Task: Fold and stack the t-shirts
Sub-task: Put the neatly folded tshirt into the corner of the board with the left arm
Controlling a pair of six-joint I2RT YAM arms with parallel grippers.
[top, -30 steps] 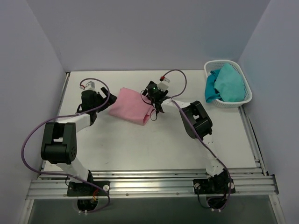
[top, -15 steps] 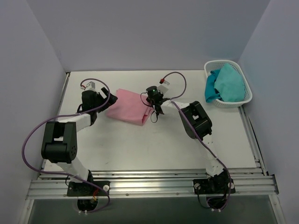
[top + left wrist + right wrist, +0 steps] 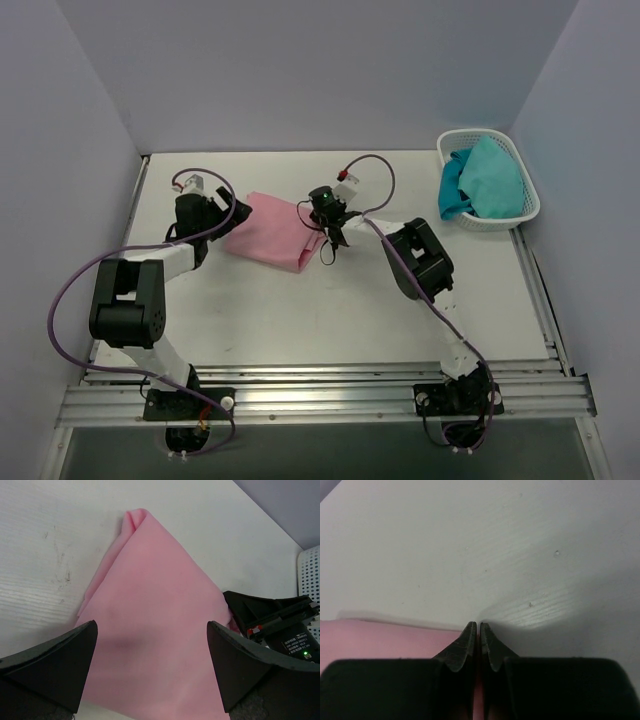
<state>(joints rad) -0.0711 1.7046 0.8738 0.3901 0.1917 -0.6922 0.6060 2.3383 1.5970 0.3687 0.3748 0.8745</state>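
A folded light pink t-shirt (image 3: 275,232) lies on the white table at the back centre. My left gripper (image 3: 238,212) is at its left corner, open wide. In the left wrist view its gripper (image 3: 152,630) has one finger (image 3: 55,665) on each side of the pink t-shirt (image 3: 160,620). My right gripper (image 3: 328,222) is at the shirt's right edge, shut. In the right wrist view the gripper (image 3: 478,625) has its tips together where the pink t-shirt (image 3: 370,640) ends, and a sliver of pink shows between the fingers. The right gripper (image 3: 270,620) also shows in the left wrist view.
A white lattice basket (image 3: 520,215) stands at the back right corner with teal cloth (image 3: 485,175) heaped in it. Its rim (image 3: 310,565) shows at the right of the left wrist view. Grey walls close in the table on three sides.
My right gripper has closed at the shirt's right edge and shifted a little left. The pink shirt has slid slightly left with it. The left arm has barely moved.
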